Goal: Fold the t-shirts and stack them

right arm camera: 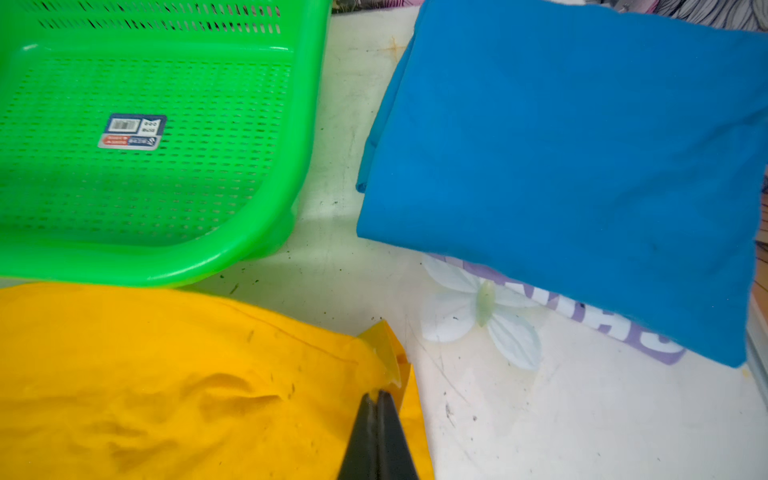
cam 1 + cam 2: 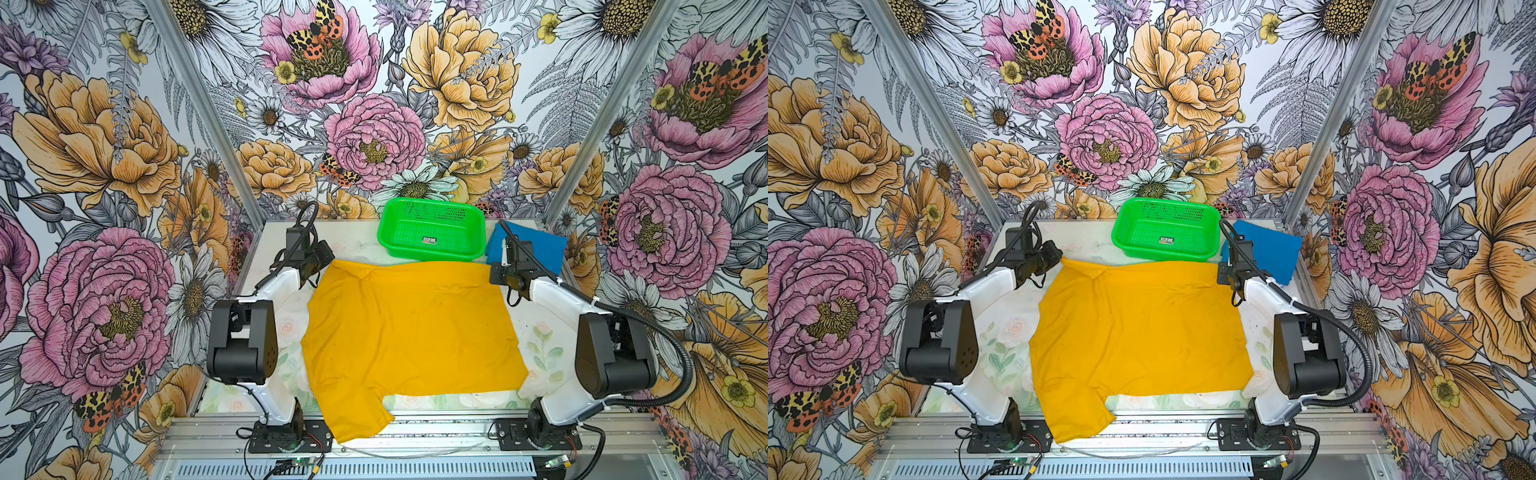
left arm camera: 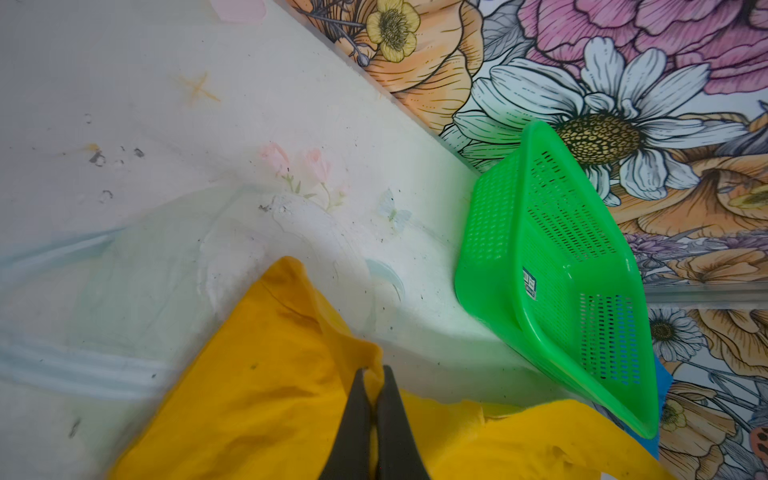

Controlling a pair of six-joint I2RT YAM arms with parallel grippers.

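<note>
- The left tool (image 3: 374, 370) is shut tight on a pinch of the yellow t-shirt (image 2: 411, 332), at the shirt's far corner on that side. A pointy bit of cloth, maybe a sleeve, sticks out just past the tool's tips.
- The yellow t-shirt lies flat on the counter (image 2: 540, 345) and fills the space between the two tools. One sleeve hangs off the near edge, on the left tool's side.
- I think the shirt lies sideways. Its neck end seems to point to the left tool and its bottom end to the right tool, so its long way runs from tool to tool.
- The green basket (image 2: 432, 252) sits past both tools, right next to the shirt's far edge. It looks empty and out of the way.
- The right tool (image 1: 377, 394) is shut on the shirt's other far corner.
- Both tools hold the same far edge, likely so they can lift it together and fold the shirt in half.
- The blue t-shirt (image 2: 540, 249) lies just past the right tool, already folded into a flat pad. It is probably the bottom of the stack.
</note>
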